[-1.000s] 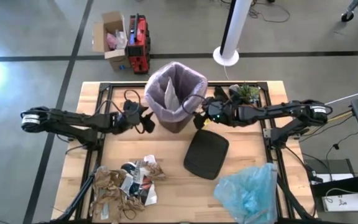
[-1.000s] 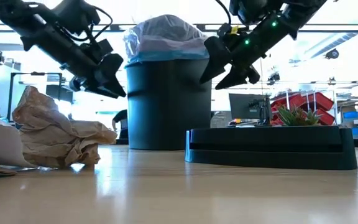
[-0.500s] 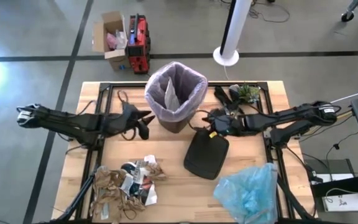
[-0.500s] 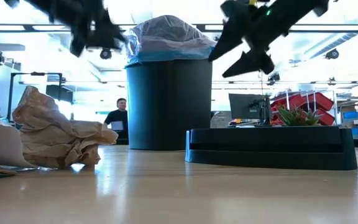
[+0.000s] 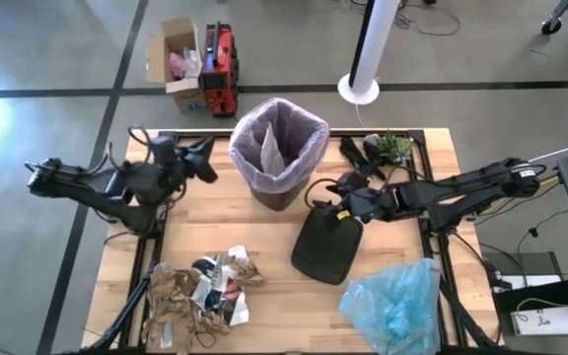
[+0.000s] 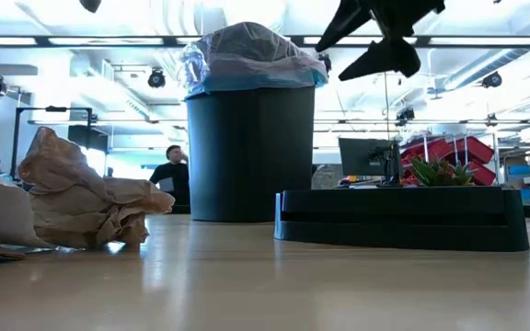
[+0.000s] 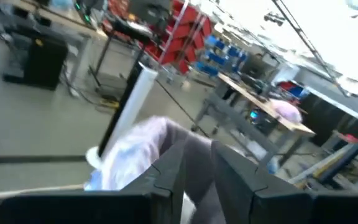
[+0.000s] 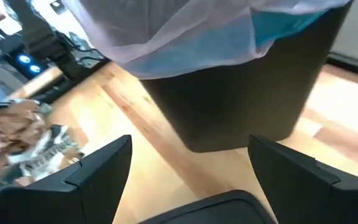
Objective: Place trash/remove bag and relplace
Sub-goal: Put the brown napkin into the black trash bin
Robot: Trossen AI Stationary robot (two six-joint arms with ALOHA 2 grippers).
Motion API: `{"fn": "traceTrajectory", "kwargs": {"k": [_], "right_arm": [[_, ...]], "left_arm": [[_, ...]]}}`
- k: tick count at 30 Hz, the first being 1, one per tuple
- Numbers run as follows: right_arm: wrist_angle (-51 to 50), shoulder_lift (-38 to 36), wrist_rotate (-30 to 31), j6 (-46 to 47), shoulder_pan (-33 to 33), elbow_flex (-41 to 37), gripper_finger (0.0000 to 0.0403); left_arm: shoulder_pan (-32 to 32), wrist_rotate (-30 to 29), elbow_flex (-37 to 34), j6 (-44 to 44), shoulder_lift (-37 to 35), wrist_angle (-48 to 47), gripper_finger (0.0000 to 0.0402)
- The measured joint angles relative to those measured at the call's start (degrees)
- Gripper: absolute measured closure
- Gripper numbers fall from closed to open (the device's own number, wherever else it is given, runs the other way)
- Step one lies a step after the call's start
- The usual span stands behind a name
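Clutter is sitting on every side of your work, so look it over. Your trash (image 5: pixel 197 296), a heap of crumpled brown paper, white scraps and printed wrappers, is lying at the near left corner of the wooden bench (image 5: pixel 264 237), well apart from both arms. The dark bin (image 5: pixel 278 158) is standing upright at the far middle, and the pale pink-lavender bag (image 5: pixel 280 141) is lining it, its rim folded over the top. A black lid (image 5: pixel 326 245) is lying flat on the bench just in front of the bin, and a crinkly light blue bag (image 5: pixel 394 304) is resting at the near right corner. A small green plant (image 5: pixel 392 147) is sitting at the far right edge.

Your left pincer (image 5: pixel 203 164) is hovering left of the bin, clear of it, with its fingers (image 7: pixel 169 177) standing narrowly apart and holding nothing. Your right pincer (image 5: pixel 331 193) is hanging between the bin and the lid, fingers (image 8: pixel 101 171) spread wide and empty, the bin wall right in front of it.

Beyond the bench, a red toolbox (image 5: pixel 221 69) and an open cardboard box (image 5: pixel 174 61) are sitting on the grey floor, beside a white pole (image 5: pixel 368 49) on a round base. A person (image 6: pixel 171 175) is standing in the bright workshop behind.
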Motion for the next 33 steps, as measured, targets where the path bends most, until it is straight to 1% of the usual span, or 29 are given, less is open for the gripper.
{"fn": "traceTrajectory", "kwargs": {"k": [4, 7, 11, 13, 15, 18, 20, 22, 26, 29, 30, 31, 33], "right_arm": [[-2.21, 0.32, 1.15, -2.94, -0.46, 2.53, 0.0094], [-2.00, 0.43, 1.16, -5.08, -1.21, 4.25, 0.0094], [-1.83, 0.50, 1.72, -7.34, -1.99, 6.56, 0.0094], [-1.74, 0.52, 4.16, -8.01, -1.94, 7.68, 0.0094], [-1.68, 0.51, 7.97, -8.64, -1.87, 8.68, 0.0094], [-1.66, 0.52, 15.14, -9.77, -1.88, 9.62, 0.0094], [-1.69, 0.65, 19.10, -9.07, -1.90, 9.77, 0.0094], [-1.89, 0.72, 20.92, -7.74, -1.90, 9.57, 0.0094], [-1.90, 0.84, 21.09, -6.75, -1.90, 9.14, 0.0094], [-1.97, 0.94, 17.47, -6.78, -1.93, 9.23, 0.0094], [-1.91, 0.95, 17.45, -6.80, -1.95, 9.41, 0.0094], [-1.69, 0.94, 18.24, -6.84, -1.90, 9.63, 0.0094], [-0.81, 0.92, 21.87, -7.03, -1.86, 9.81, 0.0094]], "left_arm": [[3.61, -0.11, 2.19, 11.50, 0.37, 1.15, 0.0342], [5.71, -0.12, 2.80, 14.03, 0.49, 3.49, 0.0343], [6.22, -0.18, 2.01, 17.02, 0.24, 7.06, 0.0355], [6.22, -1.40, 0.92, 19.61, 0.24, 10.72, 0.0372], [6.22, -3.36, -0.54, 22.38, 0.23, 16.14, 0.0392], [6.37, -4.86, -2.21, 25.36, 0.11, 23.06, 0.0394], [6.37, -5.17, -2.40, 27.30, 0.09, 23.71, 0.0392], [6.37, -5.16, -2.40, 28.81, 0.19, 23.70, 0.0393], [6.37, -3.98, -2.44, 32.21, 0.17, 23.68, 0.0400], [6.37, -3.96, -2.44, 33.53, 0.17, 23.66, 0.0399], [6.37, -3.91, -2.44, 33.53, 0.17, 23.66, 0.0397], [6.37, -3.91, -2.44, 33.53, 0.17, 23.68, 0.0396], [6.37, -3.89, -2.44, 33.53, 0.19, 23.66, 0.0395]]}}
